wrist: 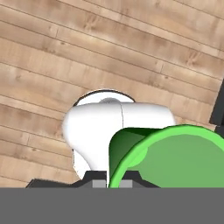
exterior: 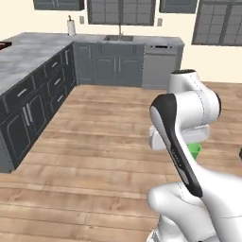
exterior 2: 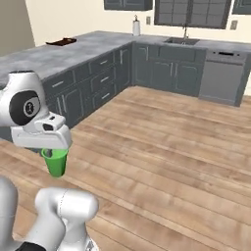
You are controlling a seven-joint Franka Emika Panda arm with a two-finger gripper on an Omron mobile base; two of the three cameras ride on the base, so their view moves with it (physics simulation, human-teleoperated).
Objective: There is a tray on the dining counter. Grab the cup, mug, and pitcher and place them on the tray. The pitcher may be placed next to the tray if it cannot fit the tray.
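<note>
A wooden plank floor [exterior: 94, 142] is seen before dark grey cabinets [exterior: 42, 99]. A sink [exterior 2: 182, 41] and a paper towel roll [exterior 2: 136, 26] are set on the far tabletop, beside a dishwasher [exterior 2: 220, 76].

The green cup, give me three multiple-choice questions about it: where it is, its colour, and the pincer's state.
1. Where is the cup?
A. On the dark tray
B. Hanging under the pincer, above the wood floor
C. In the sink

2. What colour is the cup?
A. White
B. Mustard yellow
C. Bright green

3. How is the pincer?
A. Shut on the cup
B. Open, holding nothing
C. Shut on a mug

Answers: 1 B, the right base view shows it hanging under the hand with planks below; 2 C, its wall is green in every view; 3 A, the cup hangs from the hand.
</note>
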